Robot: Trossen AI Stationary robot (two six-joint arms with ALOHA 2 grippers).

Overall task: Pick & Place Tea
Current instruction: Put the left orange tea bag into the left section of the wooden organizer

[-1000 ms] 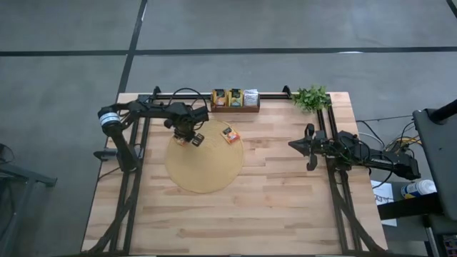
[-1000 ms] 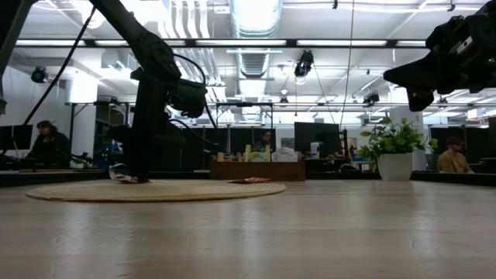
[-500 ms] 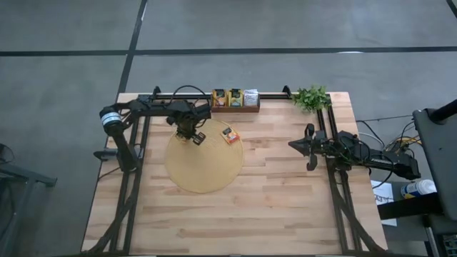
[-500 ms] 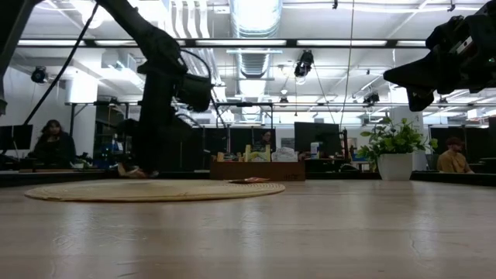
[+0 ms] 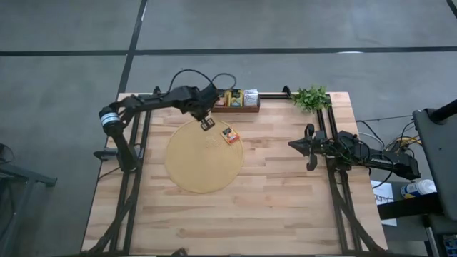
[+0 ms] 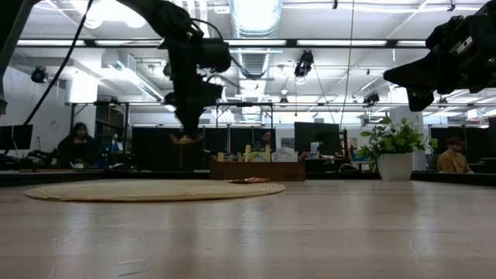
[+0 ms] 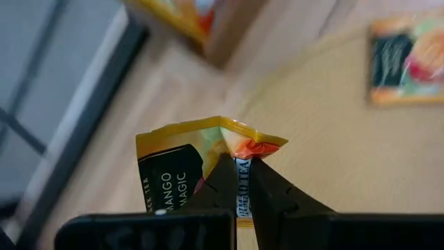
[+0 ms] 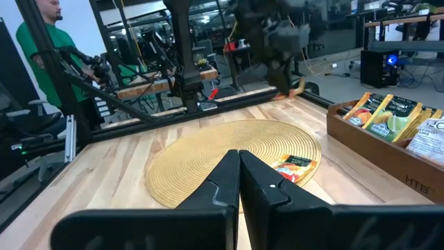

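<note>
High view: an orange tea sachet [image 5: 208,124] is pinched in the left gripper [image 5: 206,122] jaws above the mat's [image 5: 203,160] edge, near the tray [image 5: 235,107] filled with sachets. The right gripper [image 5: 309,146] jaws are closed, empty.

Grey floor [image 5: 285,25] crossed by dark lines, bright ceiling lights [image 6: 256,43] (exposed ducts) overhead

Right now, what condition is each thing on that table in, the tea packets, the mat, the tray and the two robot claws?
Left gripper: shut on an orange sachet, lifted off the mat, near the tray.
Second orange sachet: lying flat on the mat's edge.
Round mat: flat on the table.
Wooden tray: at the table's back edge, sachets standing in its compartments.
Right gripper: shut, empty, waiting above the table's right side.
</note>
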